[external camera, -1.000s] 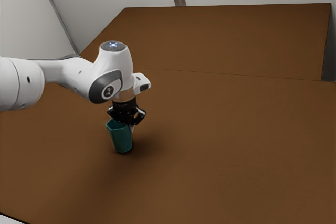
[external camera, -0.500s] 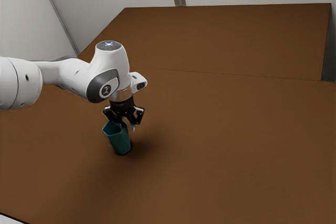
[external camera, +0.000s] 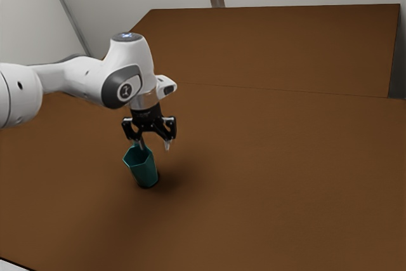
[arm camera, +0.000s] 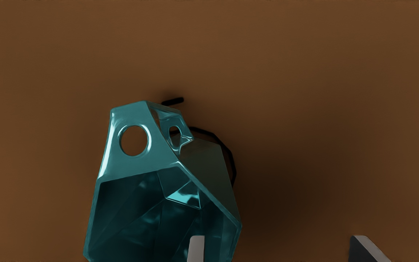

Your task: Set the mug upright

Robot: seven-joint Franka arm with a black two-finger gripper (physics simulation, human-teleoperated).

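Right now the teal mug is on the brown table, its mouth facing up and its narrower base end down at the tabletop. From the exterior view, the mug's mouth sits a little farther toward the exterior view's left than its base, so it looks slightly tipped (though I cannot tell whether the base sits quite flat). My gripper hangs pointing down just above the mug, with its two fingers well apart and nothing clamped between them. One finger reaches over the mug's mouth, inside the outline of the rim; whether it touches the inner wall I cannot tell. The other finger is outside the mug, apart from it, over the tabletop on the exterior view's right of the mug. The mug's handle, pierced by a round hole, juts out from its side, away from the fingers. A thin black curve edges the tabletop around the mug's base. A soft shadow spreads beside the mug toward the exterior view's right, and the white arm comes in above the mug from the exterior view's left.
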